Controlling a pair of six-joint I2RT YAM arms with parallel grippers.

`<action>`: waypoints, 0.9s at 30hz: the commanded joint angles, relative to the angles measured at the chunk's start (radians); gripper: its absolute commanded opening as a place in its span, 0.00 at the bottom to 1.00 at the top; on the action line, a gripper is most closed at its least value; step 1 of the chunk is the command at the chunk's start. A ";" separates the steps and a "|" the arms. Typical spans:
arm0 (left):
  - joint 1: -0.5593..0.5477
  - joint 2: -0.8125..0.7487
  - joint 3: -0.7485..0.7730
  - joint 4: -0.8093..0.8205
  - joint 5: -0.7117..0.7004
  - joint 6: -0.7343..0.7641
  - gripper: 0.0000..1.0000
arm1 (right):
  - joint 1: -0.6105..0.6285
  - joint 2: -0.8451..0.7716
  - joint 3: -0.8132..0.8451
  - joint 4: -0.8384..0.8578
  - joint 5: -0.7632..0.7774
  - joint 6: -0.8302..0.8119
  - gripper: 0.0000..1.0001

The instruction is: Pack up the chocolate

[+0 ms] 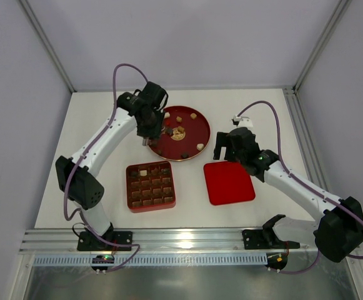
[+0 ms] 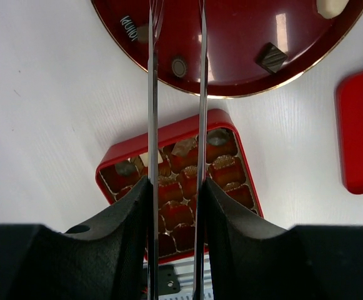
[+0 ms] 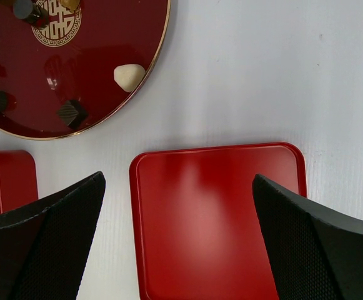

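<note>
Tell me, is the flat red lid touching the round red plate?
Apart. The right wrist view shows a strip of white table running between the lid and the plate, so their edges do not meet.

Robotics lab, work cell: a bare white table [image 1: 256, 112] stands boxed in by plain pale-grey panels [image 1: 181, 37], with slim metal posts [image 1: 47, 44] rising at the table's far corners. Along the table's near edge runs an aluminium rail [image 1: 187, 237], where the left arm [image 1: 100, 147] and right arm [image 1: 300, 187], both white and black, are bolted, purple cables [image 1: 114, 81] looping off them. A slotted cable duct [image 1: 169, 257] lies just outside that edge.
</note>
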 commanded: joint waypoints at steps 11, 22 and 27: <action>0.067 0.071 0.031 0.060 0.009 0.031 0.37 | -0.007 -0.012 0.024 0.018 -0.019 -0.020 1.00; 0.067 0.045 -0.049 0.074 -0.005 0.025 0.38 | -0.012 0.008 0.015 0.038 -0.032 -0.019 1.00; 0.067 0.040 -0.058 0.076 -0.003 0.025 0.38 | -0.013 0.009 0.013 0.039 -0.035 -0.017 1.00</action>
